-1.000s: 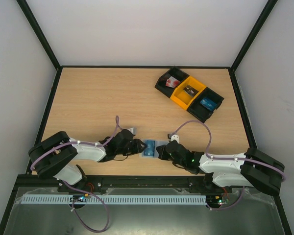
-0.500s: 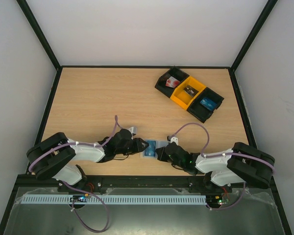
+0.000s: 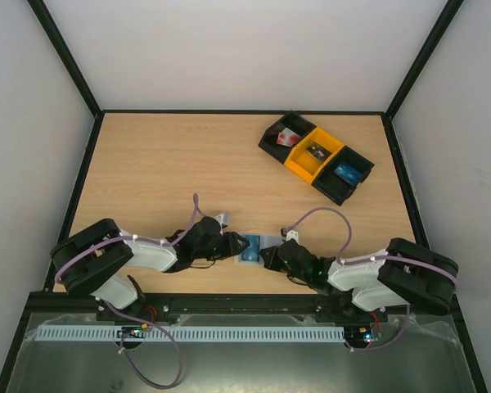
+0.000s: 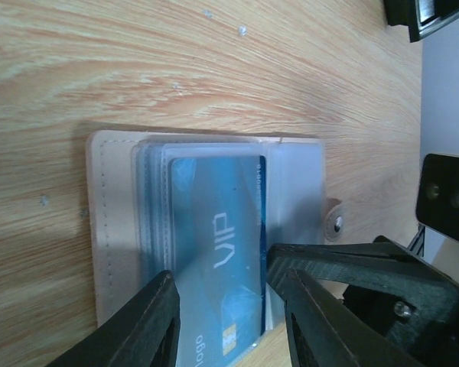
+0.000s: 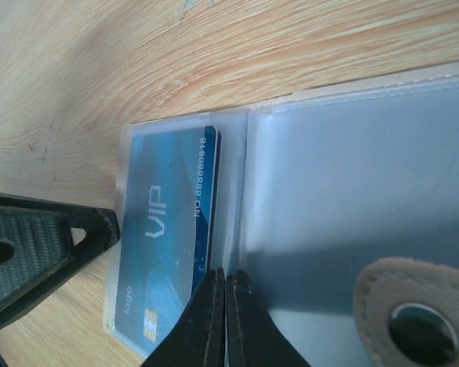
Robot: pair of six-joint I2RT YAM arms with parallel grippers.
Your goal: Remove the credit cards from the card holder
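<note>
The card holder lies flat near the front edge, between my two grippers. It is a translucent sleeve with a snap tab. A blue credit card marked VIP sits inside its left pocket. My left gripper is open, one finger on each side of the card's near end. My right gripper is shut, its tips resting on the holder at the fold beside the card. In the top view the left gripper and the right gripper face each other across the holder.
At the back right stands a row of three bins: a black one with a red-and-white item, a yellow one with a small dark item, and a black one holding a blue card. Black frame rails border the table.
The right arm has folded in, its elbow moving left, and its jaws have closed fully. The left jaws have spread a little wider over the card.
</note>
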